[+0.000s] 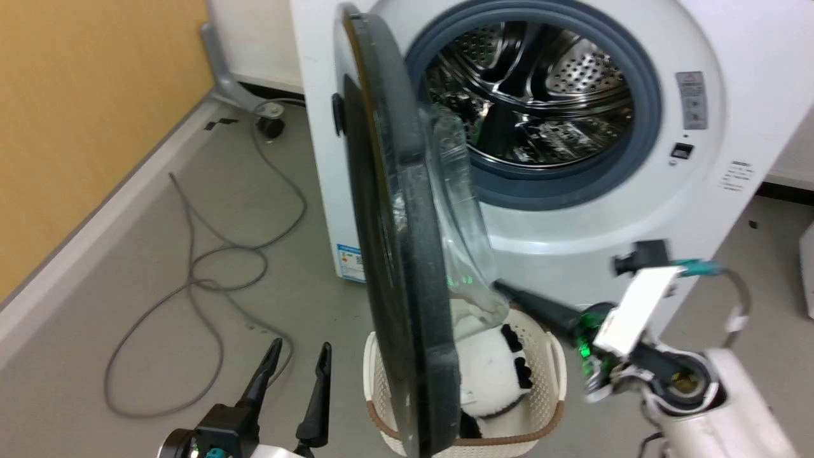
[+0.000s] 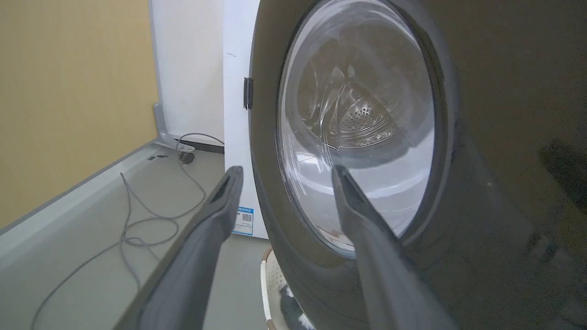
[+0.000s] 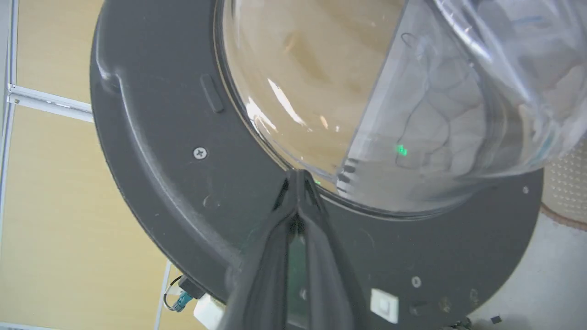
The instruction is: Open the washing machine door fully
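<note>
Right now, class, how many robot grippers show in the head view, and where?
2. The left gripper sits open at lower left, on the outer side of the washing machine door; the right gripper, shut, has its tips at the door's inner face.

**A:** Drum mouth (image 1: 534,102) is wide open, but the washing machine door (image 1: 407,254) juts straight out across the middle.
**B:** Yep, and a laundry basket (image 1: 548,395) sits right under it, loose cable (image 1: 191,283) on the floor left.
</note>
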Motion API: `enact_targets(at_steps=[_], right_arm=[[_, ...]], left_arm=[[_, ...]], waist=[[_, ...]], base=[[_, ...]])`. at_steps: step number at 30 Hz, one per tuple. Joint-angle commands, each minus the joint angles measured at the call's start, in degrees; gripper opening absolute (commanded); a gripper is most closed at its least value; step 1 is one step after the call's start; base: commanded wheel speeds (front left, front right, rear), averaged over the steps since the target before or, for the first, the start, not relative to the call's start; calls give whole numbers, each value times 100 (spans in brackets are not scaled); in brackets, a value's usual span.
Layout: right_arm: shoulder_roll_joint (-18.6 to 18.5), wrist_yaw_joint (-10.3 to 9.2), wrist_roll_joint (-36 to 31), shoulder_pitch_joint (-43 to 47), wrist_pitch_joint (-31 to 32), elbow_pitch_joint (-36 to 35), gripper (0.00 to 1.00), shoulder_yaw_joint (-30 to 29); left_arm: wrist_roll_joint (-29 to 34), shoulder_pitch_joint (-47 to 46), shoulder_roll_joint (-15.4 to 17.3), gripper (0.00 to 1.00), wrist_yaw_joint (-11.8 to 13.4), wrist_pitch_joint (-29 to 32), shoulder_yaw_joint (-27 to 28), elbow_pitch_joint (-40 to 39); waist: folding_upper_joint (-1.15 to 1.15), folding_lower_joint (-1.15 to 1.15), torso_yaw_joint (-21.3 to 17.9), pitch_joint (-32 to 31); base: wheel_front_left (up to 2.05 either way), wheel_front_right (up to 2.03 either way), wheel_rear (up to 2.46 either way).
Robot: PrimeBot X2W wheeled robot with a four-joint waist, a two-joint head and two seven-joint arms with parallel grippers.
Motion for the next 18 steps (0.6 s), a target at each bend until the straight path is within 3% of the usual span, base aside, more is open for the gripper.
enact_targets(at_steps=[1,6,13,18], right_arm=[[-134,6,-154,87,-145,-103,0,-50],[-670,6,-1215,174,-1214,-920,0,-20],[-1867,6,-3339,449,-3369,-1609,0,664],[-2114,6,-4491,762,-4660,-1516,0,586]], left_arm=[[14,10,9,100,21,-30,40,-22],[56,-34,9,100,-34,-30,204,-37],[59,-40,9,100,-60,-30,343,-51],[65,39,9,100,-61,-30,433,-76]], waist=[[0,0,-104,-23],[0,0,-351,-27],[0,0,-656,-39],[0,0,-850,-43]], base=[[0,0,0],[0,0,0],[0,0,0],[0,0,0]])
